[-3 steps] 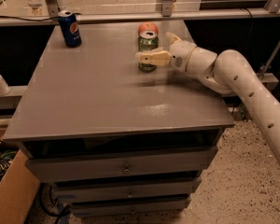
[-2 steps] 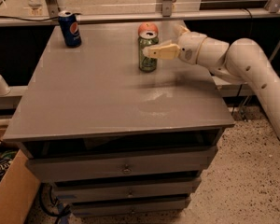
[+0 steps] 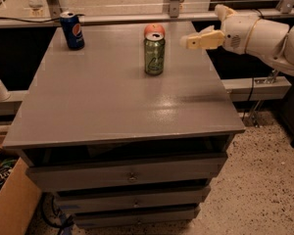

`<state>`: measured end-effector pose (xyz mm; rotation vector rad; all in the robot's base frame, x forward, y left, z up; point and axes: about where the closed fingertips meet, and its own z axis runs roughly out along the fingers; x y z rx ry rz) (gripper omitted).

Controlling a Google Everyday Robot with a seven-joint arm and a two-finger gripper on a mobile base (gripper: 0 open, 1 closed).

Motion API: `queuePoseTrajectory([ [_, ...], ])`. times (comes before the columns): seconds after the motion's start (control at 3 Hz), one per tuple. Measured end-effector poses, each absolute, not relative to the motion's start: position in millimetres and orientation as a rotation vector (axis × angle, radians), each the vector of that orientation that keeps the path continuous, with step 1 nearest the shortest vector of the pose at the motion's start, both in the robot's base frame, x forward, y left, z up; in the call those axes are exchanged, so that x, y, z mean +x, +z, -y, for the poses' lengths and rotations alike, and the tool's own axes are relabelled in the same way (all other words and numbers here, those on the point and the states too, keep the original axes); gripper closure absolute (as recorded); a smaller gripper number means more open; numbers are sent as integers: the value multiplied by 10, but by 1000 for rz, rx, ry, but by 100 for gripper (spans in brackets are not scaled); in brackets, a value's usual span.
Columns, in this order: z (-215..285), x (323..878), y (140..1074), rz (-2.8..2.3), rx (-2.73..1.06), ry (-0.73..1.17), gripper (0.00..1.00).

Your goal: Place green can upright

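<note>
Grey and a little glossy, the cabinet top [image 3: 112,102] fills most of what we see, with a speckled floor [image 3: 267,180] to its right. The green can [image 3: 154,56] stands upright on the far half of the top, roughly midway across, silver end up and bottom flat on the surface. Whether its top is opened we cannot tell from this angle. Directly behind it sits a red apple [image 3: 154,29], close to the can, though the can partly covers it and we cannot say if they touch. A blue Pepsi can [image 3: 72,31] stands upright near the far left corner, well apart from both.

We see the gripper [image 3: 196,40] hanging in the air to the right of the green can, at about the height of the can's top, pointing toward it with a clear gap between them. It holds nothing; it is spread wide. The white arm [image 3: 264,35] behind it runs off the right edge.

Below the top we count three drawers [image 3: 127,175], all pushed in, so their contents are hidden. A cardboard box [image 3: 12,204] leans at the lower left, its inside partly in view.
</note>
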<state>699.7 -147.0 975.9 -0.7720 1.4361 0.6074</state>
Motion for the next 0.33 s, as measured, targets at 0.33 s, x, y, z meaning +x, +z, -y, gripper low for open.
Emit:
queuePoseTrajectory([
  [0.33, 1590, 6962, 9794, -1438, -753, 585, 0],
])
